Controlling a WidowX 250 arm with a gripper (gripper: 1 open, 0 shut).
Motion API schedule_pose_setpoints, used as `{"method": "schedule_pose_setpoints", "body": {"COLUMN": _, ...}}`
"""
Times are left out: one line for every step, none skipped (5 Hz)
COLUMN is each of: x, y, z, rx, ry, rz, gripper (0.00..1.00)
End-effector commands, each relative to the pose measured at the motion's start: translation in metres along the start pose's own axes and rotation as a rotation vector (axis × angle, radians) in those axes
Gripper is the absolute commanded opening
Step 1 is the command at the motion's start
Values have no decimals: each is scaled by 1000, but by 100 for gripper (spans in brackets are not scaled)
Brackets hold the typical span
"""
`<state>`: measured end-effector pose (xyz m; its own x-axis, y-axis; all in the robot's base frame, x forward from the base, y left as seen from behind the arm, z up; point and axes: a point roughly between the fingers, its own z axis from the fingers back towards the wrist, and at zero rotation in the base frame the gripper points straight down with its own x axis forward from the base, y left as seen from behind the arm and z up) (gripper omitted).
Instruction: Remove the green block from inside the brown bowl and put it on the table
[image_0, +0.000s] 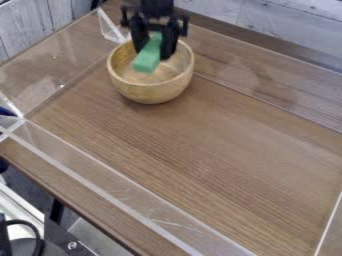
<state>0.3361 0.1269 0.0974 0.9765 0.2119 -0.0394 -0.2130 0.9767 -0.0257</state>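
Observation:
The brown bowl (150, 76) stands on the table (201, 150) at the back left. Over its far side hangs my gripper (152, 45), black, shut on the green block (148, 55). The block is gripped near its upper end, tilted, with its lower end just above the bowl's inside near the middle. The gripper's upper part is partly cut off by the frame's top edge.
Clear acrylic walls (80, 170) run along the table's edges, near the left and front, and another wall stands behind the bowl. Wood-grain surface spreads to the right and toward the front of the bowl.

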Motion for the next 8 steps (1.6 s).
{"method": "schedule_pose_setpoints", "body": {"x": -2, "y": -17, "z": 59, "rx": -24, "ry": -138, "rz": -50, "gripper": 0}}
{"method": "schedule_pose_setpoints", "body": {"x": -14, "y": -51, "z": 69, "rx": -51, "ry": -147, "rz": -130, "gripper": 0}}
{"method": "schedule_pose_setpoints", "body": {"x": -27, "y": -90, "z": 64, "rx": -61, "ry": -121, "rz": -265, "gripper": 0}}
{"method": "schedule_pose_setpoints", "body": {"x": -38, "y": -124, "z": 44, "rx": -54, "ry": -99, "rz": -357, "gripper": 0}}
{"method": "schedule_pose_setpoints", "body": {"x": -44, "y": -138, "z": 21, "rx": -46, "ry": -77, "rz": -398, "gripper": 0}}
{"method": "schedule_pose_setpoints", "body": {"x": -46, "y": -143, "z": -4, "rx": -43, "ry": -52, "rz": -420, "gripper": 0}}
{"method": "schedule_pose_setpoints", "body": {"x": -47, "y": -149, "z": -30, "rx": -41, "ry": -30, "rz": -441, "gripper": 0}}
{"method": "schedule_pose_setpoints", "body": {"x": -46, "y": -157, "z": -51, "rx": -41, "ry": -18, "rz": -457, "gripper": 0}}
